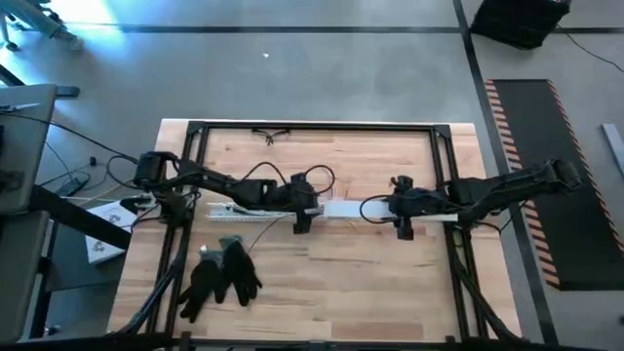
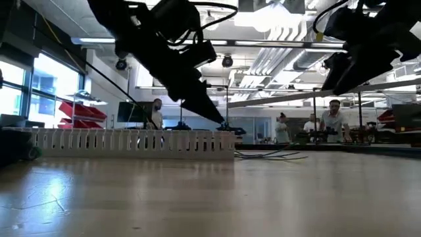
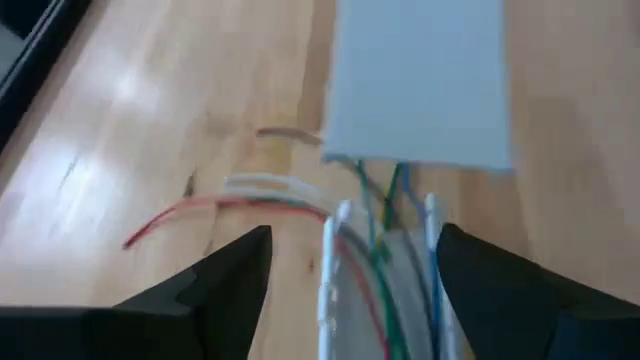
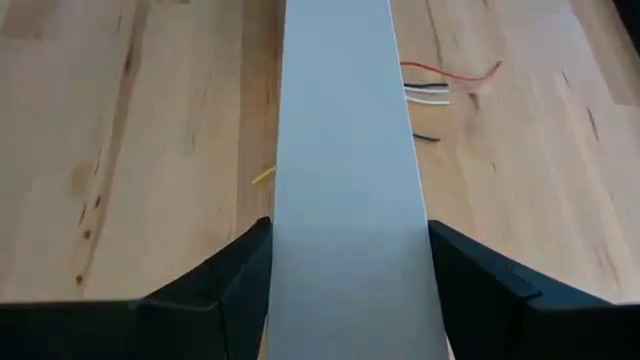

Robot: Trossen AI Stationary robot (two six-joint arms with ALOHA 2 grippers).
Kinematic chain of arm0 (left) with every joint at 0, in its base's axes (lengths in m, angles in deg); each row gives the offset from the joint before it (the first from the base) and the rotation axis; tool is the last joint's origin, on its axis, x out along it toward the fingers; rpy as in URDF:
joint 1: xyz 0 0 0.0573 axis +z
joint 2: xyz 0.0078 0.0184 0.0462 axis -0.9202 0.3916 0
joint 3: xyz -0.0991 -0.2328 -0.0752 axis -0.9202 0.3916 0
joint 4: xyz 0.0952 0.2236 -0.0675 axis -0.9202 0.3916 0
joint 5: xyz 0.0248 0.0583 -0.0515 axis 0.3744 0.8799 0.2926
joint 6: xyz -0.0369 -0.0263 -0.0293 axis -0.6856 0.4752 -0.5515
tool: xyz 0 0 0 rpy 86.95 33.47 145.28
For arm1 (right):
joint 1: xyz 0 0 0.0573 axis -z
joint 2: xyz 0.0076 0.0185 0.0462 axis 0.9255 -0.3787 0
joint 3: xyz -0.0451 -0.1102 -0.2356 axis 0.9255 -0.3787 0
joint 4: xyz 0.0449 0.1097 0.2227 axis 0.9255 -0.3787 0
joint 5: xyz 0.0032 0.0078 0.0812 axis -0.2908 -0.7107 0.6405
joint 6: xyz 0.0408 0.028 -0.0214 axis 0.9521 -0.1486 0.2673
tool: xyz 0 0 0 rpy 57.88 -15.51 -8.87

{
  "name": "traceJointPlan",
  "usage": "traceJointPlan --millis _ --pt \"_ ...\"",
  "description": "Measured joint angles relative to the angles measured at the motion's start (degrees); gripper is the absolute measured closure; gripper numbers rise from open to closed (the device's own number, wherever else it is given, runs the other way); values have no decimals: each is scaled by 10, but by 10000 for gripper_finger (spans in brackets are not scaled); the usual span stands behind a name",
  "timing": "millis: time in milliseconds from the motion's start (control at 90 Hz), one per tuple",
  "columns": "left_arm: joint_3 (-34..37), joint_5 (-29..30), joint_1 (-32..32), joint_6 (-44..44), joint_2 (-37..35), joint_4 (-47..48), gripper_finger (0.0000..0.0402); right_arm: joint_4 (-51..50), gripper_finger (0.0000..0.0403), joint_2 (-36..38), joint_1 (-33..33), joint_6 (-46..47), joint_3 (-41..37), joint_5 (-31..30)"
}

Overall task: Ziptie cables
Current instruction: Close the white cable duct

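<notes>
The cables (image 3: pixel 378 262), thin green, blue, red and white wires, lie in a white slotted channel (image 1: pixel 244 211) and spill out of its end onto the table (image 4: pixel 442 84). My left gripper (image 3: pixel 350 280) is open, with a finger on either side of that channel end; I cannot tell whether they touch it. A flat pale grey cover strip (image 4: pixel 345 160) runs from the channel end toward the table's right. My right gripper (image 4: pixel 348 285) is shut on it. My right gripper pinches the cover strip by its two long edges (image 4: pixel 280 250) between its two fingers. The fingers point along the strip, toward the table's left. The strip's far end (image 3: pixel 415 85) hangs over the channel's end and the wires.
A pair of black gloves (image 1: pixel 222 275) lies near the front left. Glasses (image 1: pixel 271 135) lie by the far edge. A black frame (image 1: pixel 312 127) borders the table. People stand in the room beyond (image 2: pixel 334 118). Bare wood lies to the front right.
</notes>
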Motion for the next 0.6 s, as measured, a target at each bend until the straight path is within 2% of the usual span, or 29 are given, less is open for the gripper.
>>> traceJointPlan --millis 178,600 --pt "4 -11 -1 19 20 -19 138 2 195 0 0 4 0 0" --pt "4 -19 0 -31 57 -17 150 18 195 0 0 -3 0 2"
